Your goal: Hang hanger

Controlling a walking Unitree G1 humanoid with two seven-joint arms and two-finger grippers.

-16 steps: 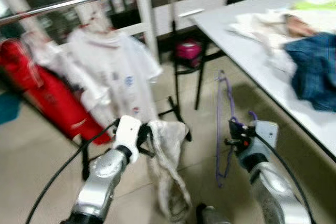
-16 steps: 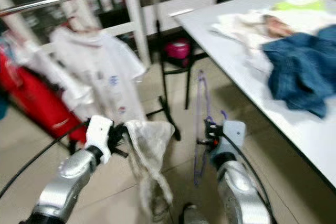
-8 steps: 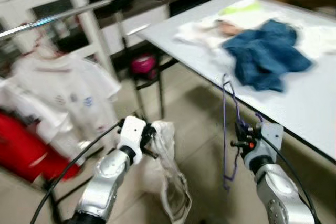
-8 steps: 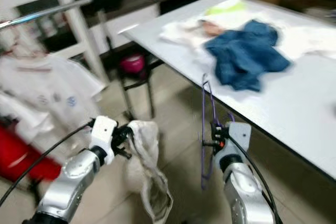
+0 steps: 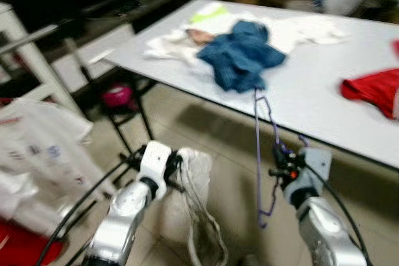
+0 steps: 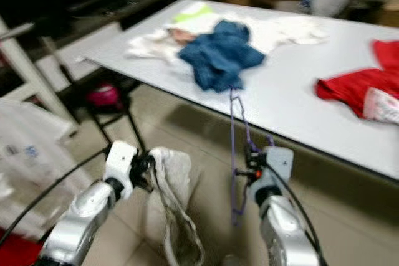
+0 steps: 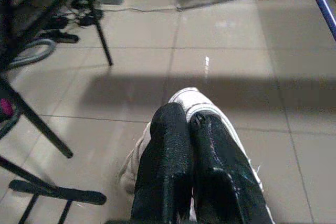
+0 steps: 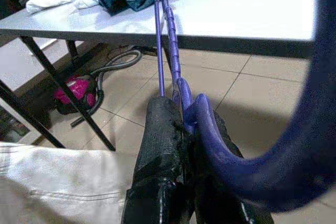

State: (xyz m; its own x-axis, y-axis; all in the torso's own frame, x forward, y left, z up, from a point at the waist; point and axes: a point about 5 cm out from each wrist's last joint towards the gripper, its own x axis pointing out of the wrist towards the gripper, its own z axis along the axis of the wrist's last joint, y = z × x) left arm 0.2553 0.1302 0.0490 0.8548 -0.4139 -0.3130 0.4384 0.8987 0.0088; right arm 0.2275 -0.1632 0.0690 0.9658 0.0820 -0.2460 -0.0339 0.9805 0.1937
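My right gripper (image 5: 278,167) is shut on a purple wire hanger (image 5: 259,154) that stands upright in front of the white table's edge; the right wrist view shows the hanger (image 8: 169,51) clamped between the black fingers (image 8: 160,145). A pale, off-white garment (image 5: 196,210) hangs limp toward the floor from my left gripper (image 5: 176,165), which is shut on it. In the left wrist view the closed fingers (image 7: 173,161) pinch the cloth (image 7: 197,109) above the tiled floor.
The white table (image 5: 312,91) fills the right, with a blue garment (image 5: 240,54), white clothes (image 5: 168,45) and a red cloth (image 5: 374,88) on it. A white shirt (image 5: 37,147) hangs at the left. Black stand legs and a pink object (image 5: 118,96) sit under the table.
The camera has swung to the right: the clothes rail and hanging shirts have slid off to the left and more of the table has come into view. Both grippers keep their holds.
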